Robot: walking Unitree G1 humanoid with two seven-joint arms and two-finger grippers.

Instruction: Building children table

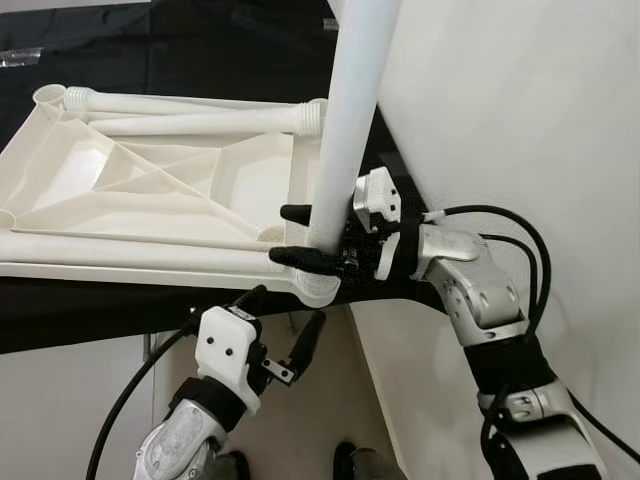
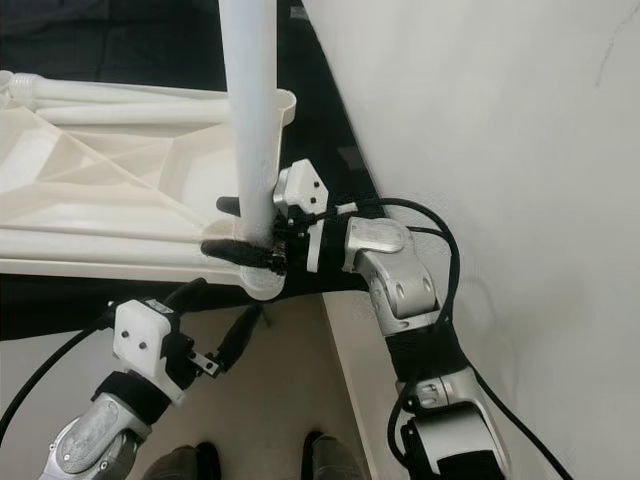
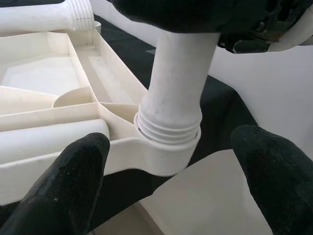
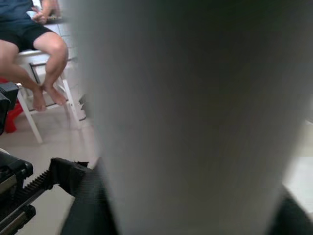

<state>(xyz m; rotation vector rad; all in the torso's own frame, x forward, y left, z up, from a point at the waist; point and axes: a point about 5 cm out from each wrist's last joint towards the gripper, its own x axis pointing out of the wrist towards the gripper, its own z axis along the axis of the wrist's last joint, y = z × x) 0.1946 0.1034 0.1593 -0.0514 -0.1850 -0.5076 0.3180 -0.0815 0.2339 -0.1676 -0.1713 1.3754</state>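
A white plastic table top (image 1: 150,190) lies upside down on a black surface, ribs showing. One white table leg (image 1: 350,120) stands upright in the corner socket (image 3: 166,156) nearest me, its threaded end seated there. My right gripper (image 1: 298,236) is shut on that leg just above the socket. Two more white legs (image 1: 190,112) lie flat along the far side of the top. Below the table edge my left gripper (image 1: 285,335) is open, its fingertips (image 3: 73,176) apart beneath the socket, touching nothing.
A white wall (image 1: 520,110) rises close on the right, beside my right arm. The black surface (image 1: 90,310) ends at a front edge above pale floor (image 1: 300,430). In the right wrist view a person (image 4: 34,44) sits on a white chair further off.
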